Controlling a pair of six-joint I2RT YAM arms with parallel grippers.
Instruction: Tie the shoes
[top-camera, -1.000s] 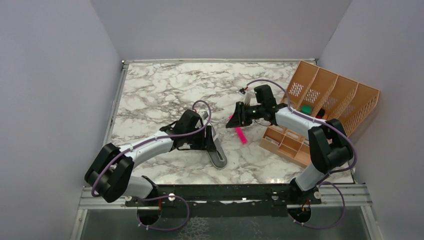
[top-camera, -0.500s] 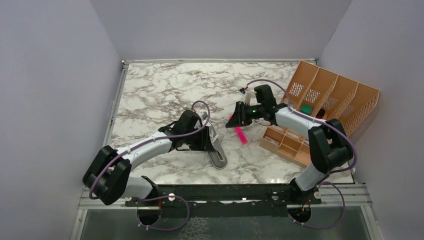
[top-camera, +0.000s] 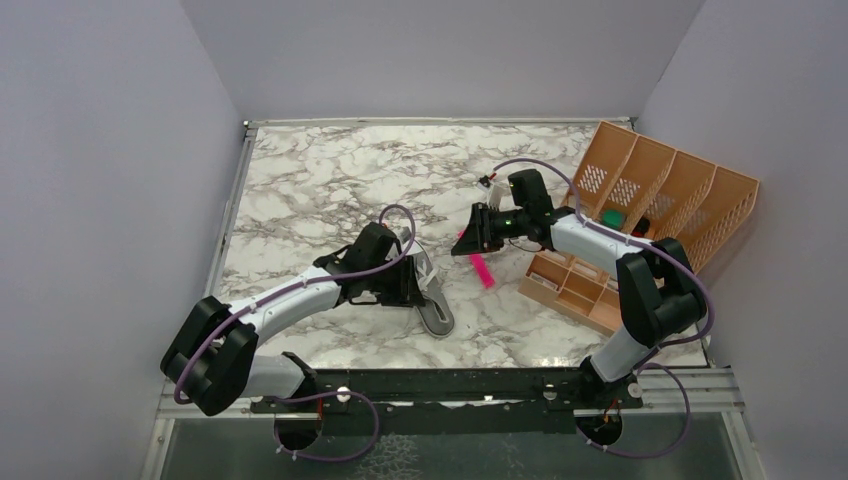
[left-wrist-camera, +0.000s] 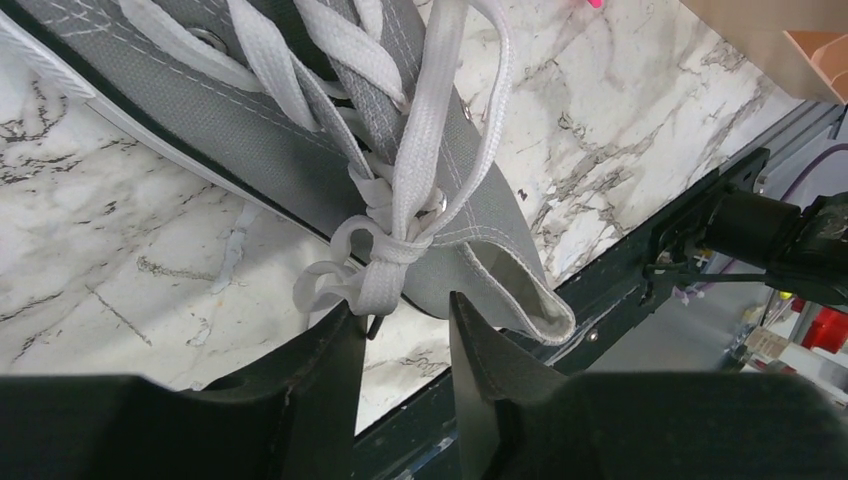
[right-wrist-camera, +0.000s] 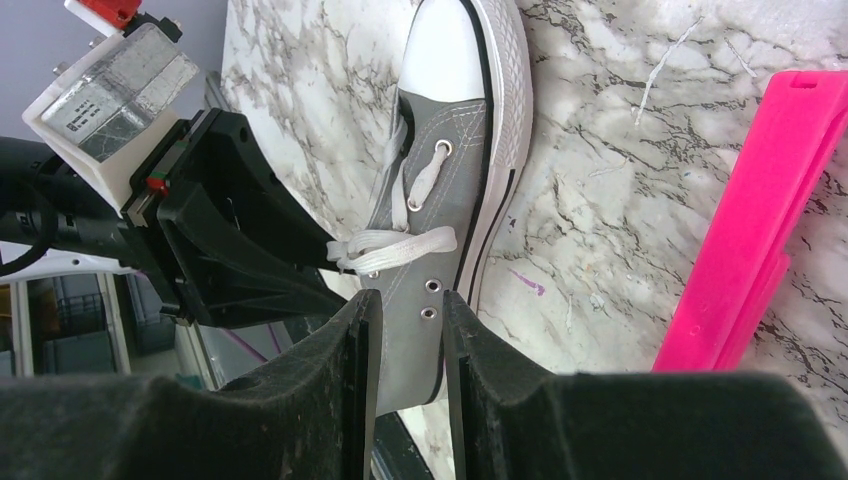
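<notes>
Left jaws parted — at laces (left-wrist-camera: 385, 262)

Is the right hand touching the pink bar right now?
Apart. The right wrist view shows a strip of bare marble table between the right hand and the pink bar.

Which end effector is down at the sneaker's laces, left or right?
The left end effector: it sits right at the knot of white laces on the grey sneaker. The right end effector hangs apart from it, by the pink bar.
</notes>
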